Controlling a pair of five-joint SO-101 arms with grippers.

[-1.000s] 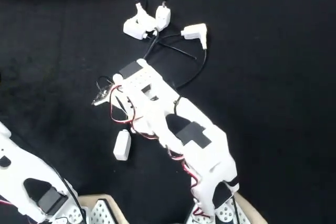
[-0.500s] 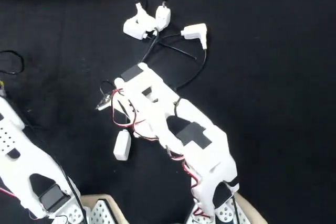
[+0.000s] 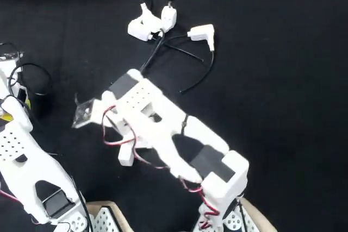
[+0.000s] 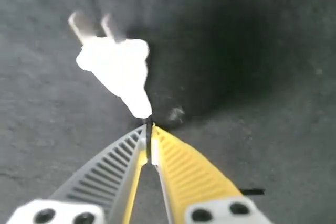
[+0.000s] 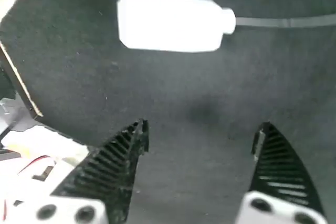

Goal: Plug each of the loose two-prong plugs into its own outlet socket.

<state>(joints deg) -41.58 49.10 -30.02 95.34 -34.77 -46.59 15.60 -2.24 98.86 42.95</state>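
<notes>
Left gripper (image 4: 148, 130), jaws clamped on the tail of a two-prong plug (image 4: 115, 64); I judge it not yet plugged in. Right gripper (image 5: 203, 128), jaws apart, over a white block (image 5: 170, 22).

My left end effector (image 4: 148, 132) is pinched tight on the cord (image 4: 149, 145) of a white two-prong plug (image 4: 116, 69). The plug sits just past my fingertips, its tapered tail toward me and its two flat metal prongs pointing away. Ahead of my right end effector (image 5: 202, 129), clear of its spread fingers, a white oblong connector (image 5: 170, 22) with a short neck and thin cable lies flat on the counter (image 5: 220, 93). Well away from that end effector, two white pieces (image 3: 147, 24) lie touching, with an angled white plug (image 3: 202, 32) near them.
</notes>
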